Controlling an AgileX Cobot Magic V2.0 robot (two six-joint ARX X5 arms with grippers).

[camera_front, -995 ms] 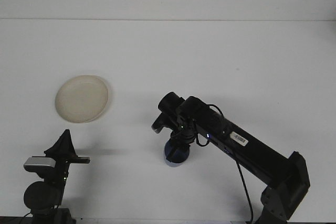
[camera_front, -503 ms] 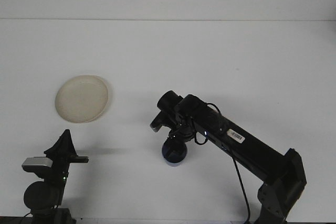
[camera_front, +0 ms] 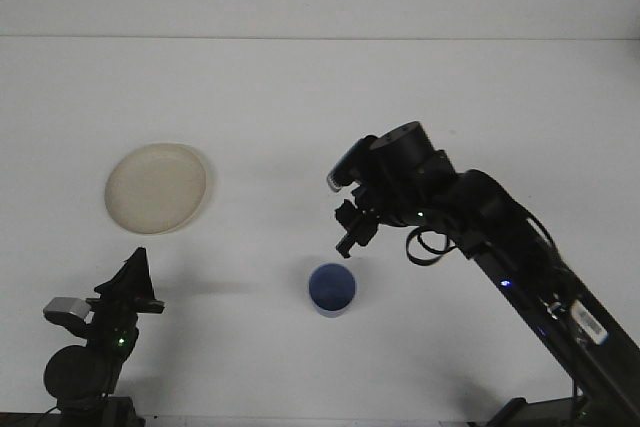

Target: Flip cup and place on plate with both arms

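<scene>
The blue cup (camera_front: 332,289) stands on the white bench (camera_front: 400,107), mouth upward, with its rim and interior visible from above. Judged from this, the flip step appears complete. The cup is free: nothing touches it.

The right tool (camera_front: 352,235) hangs just above and slightly right of the cup, clear of the rim. Its fingers are spread and hold nothing. The right arm reaches in from the lower right corner.

The left tool (camera_front: 135,282) sits low at the lower left, near its base, well apart from the cup. Its fingers are closed.

The cream plate (camera_front: 157,187) lies on the left of the bench, well apart from the cup and bare.

Remaining work, as a judgement:
1. Pick up the upright cup, most likely with the left arm, since the plate is on that side.
2. Carry it across to the plate.
3. Set it down upright within the plate rim and let go.

The transfer has not yet begun.
</scene>
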